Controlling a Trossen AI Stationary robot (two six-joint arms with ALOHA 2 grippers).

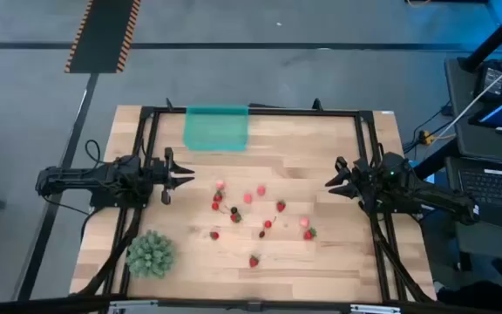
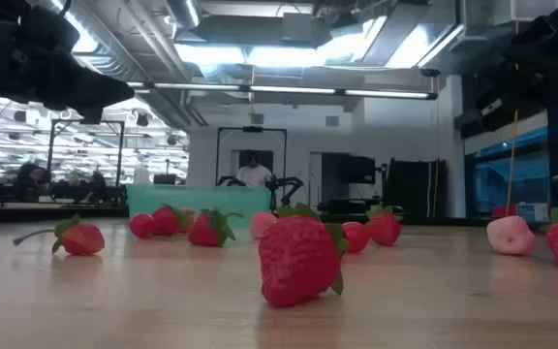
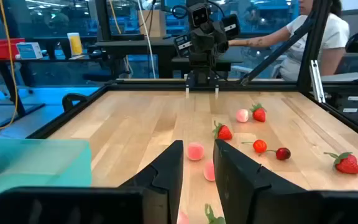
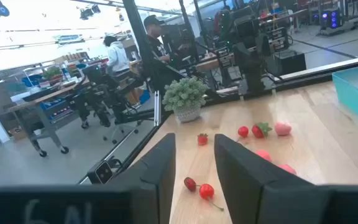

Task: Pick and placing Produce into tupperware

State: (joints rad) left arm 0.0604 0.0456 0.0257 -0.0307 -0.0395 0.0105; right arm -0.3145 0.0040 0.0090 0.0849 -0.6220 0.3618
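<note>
Light wood plank worktop [image 1: 321, 270] with a black frame round the edges. The teal tupperware [image 1: 216, 128] sits at the far edge, the little red and pink strawberries [image 1: 251, 215] are scattered loose across the middle, well apart from it, and a spiky green plant ball [image 1: 151, 254] sits in the near-left corner.

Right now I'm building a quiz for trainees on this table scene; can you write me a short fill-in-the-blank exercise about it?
1. The teal tupperware holds ____ fruits.
2. The fruits lie scattered on the ____.
3. The spiky green plant ball sits on the same side as the ____ gripper.
4. The right gripper has its fingers ____.

Missing words: no; table; left; open
</note>
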